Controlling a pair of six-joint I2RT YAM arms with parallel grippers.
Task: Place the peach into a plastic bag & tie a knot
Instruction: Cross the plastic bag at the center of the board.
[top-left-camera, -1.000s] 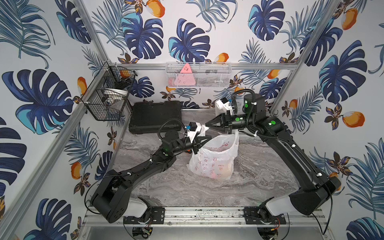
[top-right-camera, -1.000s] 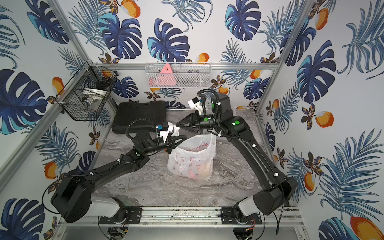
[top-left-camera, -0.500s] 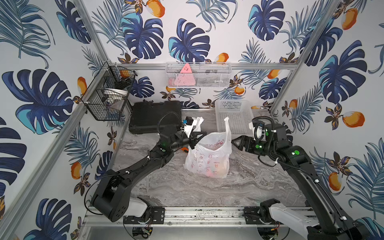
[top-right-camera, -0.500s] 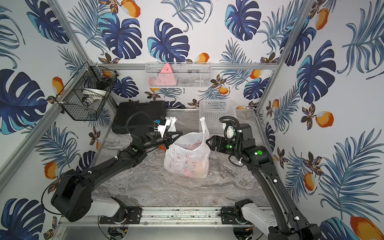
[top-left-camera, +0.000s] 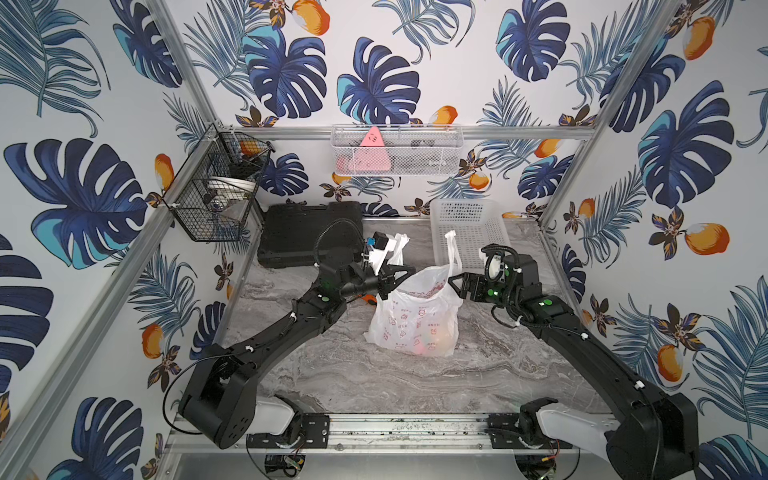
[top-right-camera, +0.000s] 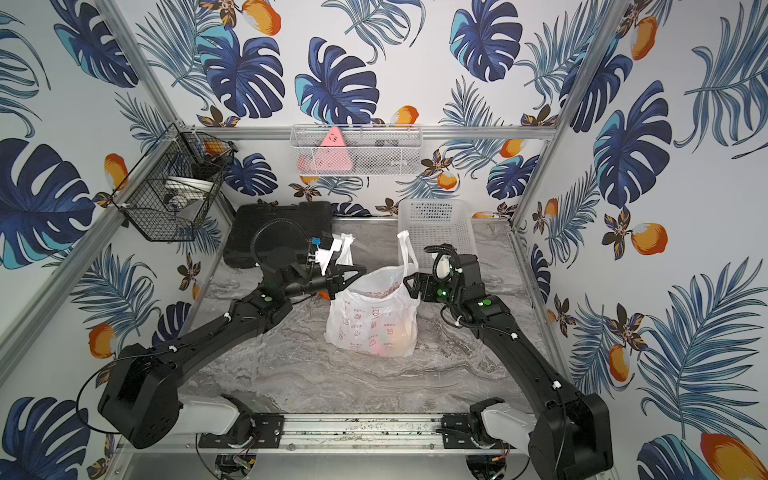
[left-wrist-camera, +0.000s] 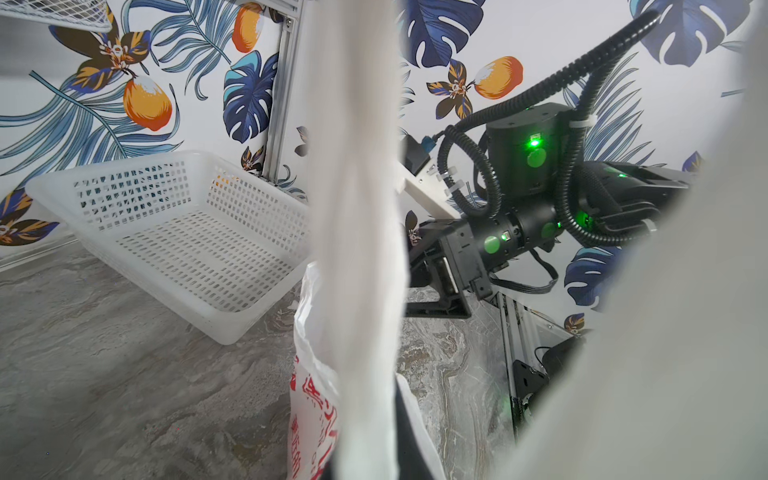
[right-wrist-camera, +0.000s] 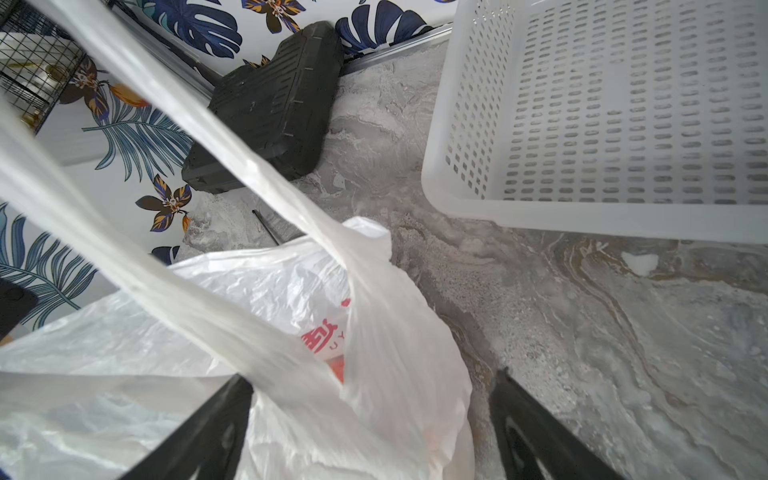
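The plastic bag, white with red prints, stands mid-table. The peach shows as an orange blur through its lower right wall. My left gripper is shut on the bag's left handle, which rises past it. The right handle stands up free. My right gripper is open, its fingers straddling the bag's upper right corner. No knot shows; the handles are apart.
A white perforated basket sits at the back right, close behind the right gripper. A black case lies at the back left. A wire basket hangs on the left wall and a mesh shelf on the back wall.
My right arm pulled back from over the bag to the right, its gripper opened, and it has come in against the bag's right edge. The left gripper kept hold of its handle.
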